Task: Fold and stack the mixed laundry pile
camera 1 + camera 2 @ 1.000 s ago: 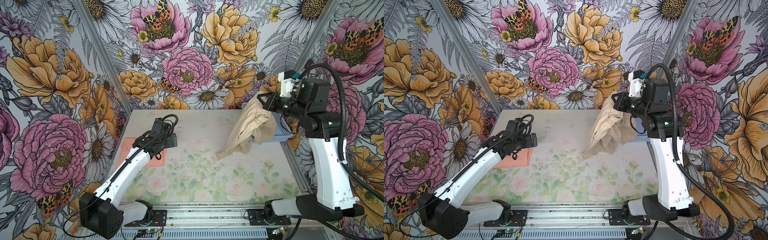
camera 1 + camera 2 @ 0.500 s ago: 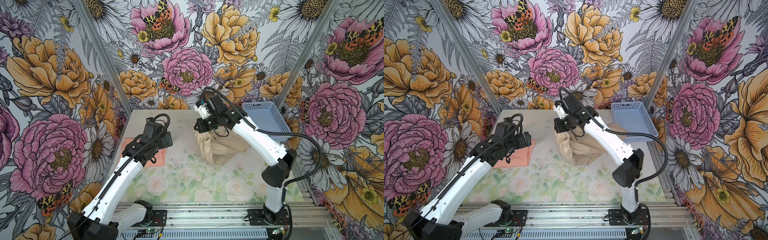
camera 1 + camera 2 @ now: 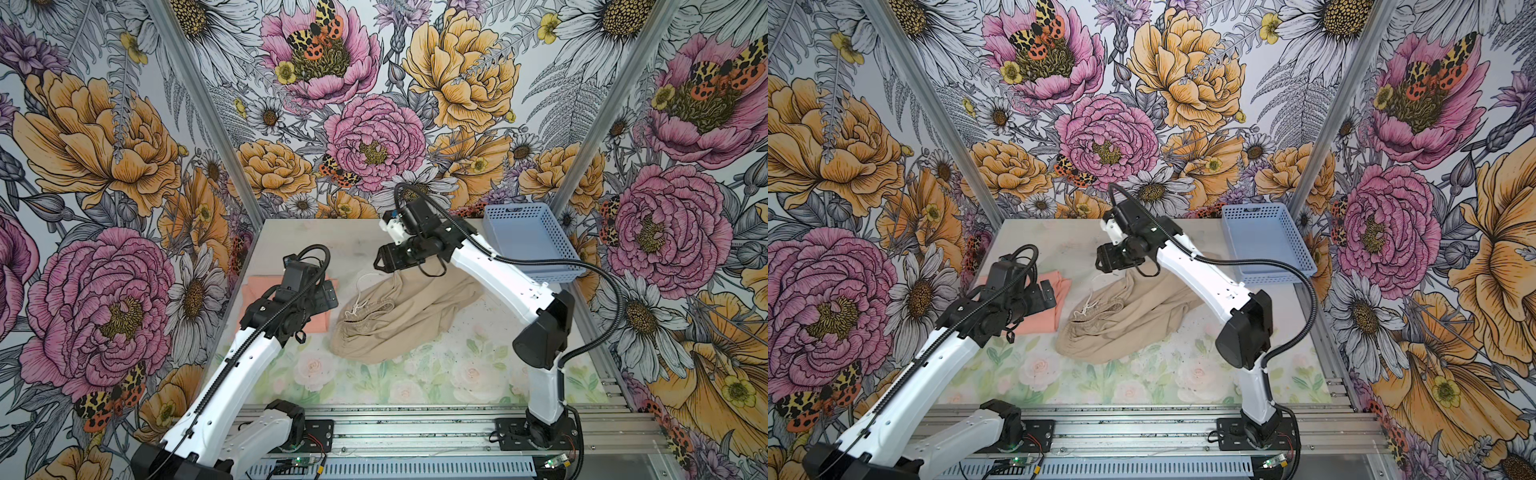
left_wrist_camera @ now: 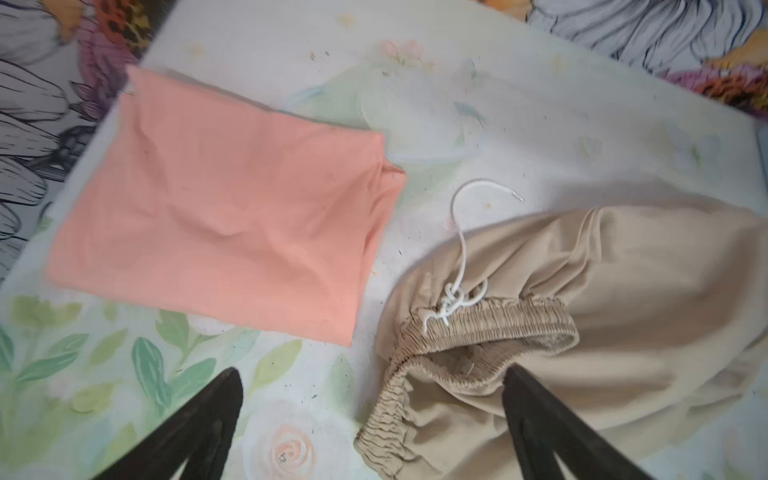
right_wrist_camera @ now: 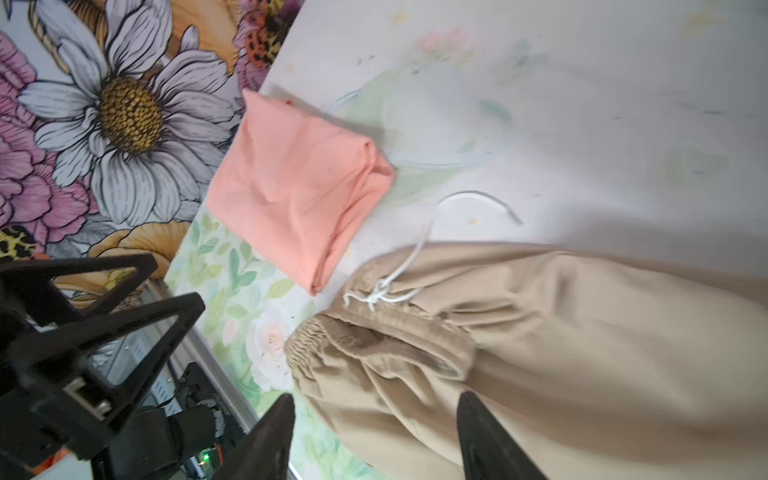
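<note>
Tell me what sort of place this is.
Probably a robot test booth, not a home: left arm and right arm mounted on a metal rail, flower-papered walls around a table, a beige garment laid out.

The T-shirt [image 4: 216,216] is peach-pink, the garment [image 3: 399,316] beige (white drawstring [image 4: 462,249]), the basket [image 3: 548,274] blue.

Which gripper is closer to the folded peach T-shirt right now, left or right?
Left. The left gripper hovers open at the edge of the peach T-shirt that faces the beige drawstring garment. The right gripper is farther off, above that garment's waistband end.
</note>
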Available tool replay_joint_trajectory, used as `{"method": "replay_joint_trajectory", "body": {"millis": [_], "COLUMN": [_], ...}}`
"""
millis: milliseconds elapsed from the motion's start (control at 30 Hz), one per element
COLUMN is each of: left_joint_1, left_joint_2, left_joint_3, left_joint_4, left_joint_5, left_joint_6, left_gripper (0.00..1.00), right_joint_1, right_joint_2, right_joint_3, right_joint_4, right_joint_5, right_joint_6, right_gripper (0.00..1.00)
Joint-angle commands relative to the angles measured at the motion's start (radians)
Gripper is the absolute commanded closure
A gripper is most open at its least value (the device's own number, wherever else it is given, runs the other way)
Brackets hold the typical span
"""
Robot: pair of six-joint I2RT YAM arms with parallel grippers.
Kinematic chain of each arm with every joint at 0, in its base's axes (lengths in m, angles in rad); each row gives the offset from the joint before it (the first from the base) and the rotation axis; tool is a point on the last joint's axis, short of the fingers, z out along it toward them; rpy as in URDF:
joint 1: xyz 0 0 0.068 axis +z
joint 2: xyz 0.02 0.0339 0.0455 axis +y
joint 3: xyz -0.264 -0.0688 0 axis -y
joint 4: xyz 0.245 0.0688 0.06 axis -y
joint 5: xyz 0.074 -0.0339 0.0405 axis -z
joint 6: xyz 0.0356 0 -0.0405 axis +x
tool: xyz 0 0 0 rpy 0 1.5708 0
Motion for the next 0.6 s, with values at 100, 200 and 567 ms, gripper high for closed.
{"method": "replay_joint_trajectory", "body": {"millis": [100,200,567], "left_joint_1": [-0.131,-0.202,-0.339], "left_joint_2": [0.192,0.305,0.677], "left_joint_3": [-0.034,0.016,0.293], "left_joint_4": [0.089,0.125,0.124], "left_joint_5": [0.029,0.015,-0.136], "left_joint_6": [0.010,0.077,0.232], "left_gripper": [0.05,0.09,0.28], "right_joint_1": [-0.175,-0.238,-0.341], "right_joint_2": [-0.216,-0.275,-0.390], "right_joint_3": [-0.343,-0.464,-0.642], "right_joint_4": [0.098,0.131,0.182], "right_joint_5": [0.034,0.021,0.004], "right_joint_6": [-0.024,-0.015,0.005], "right_gripper": [0.35,0.35,0.35]}}
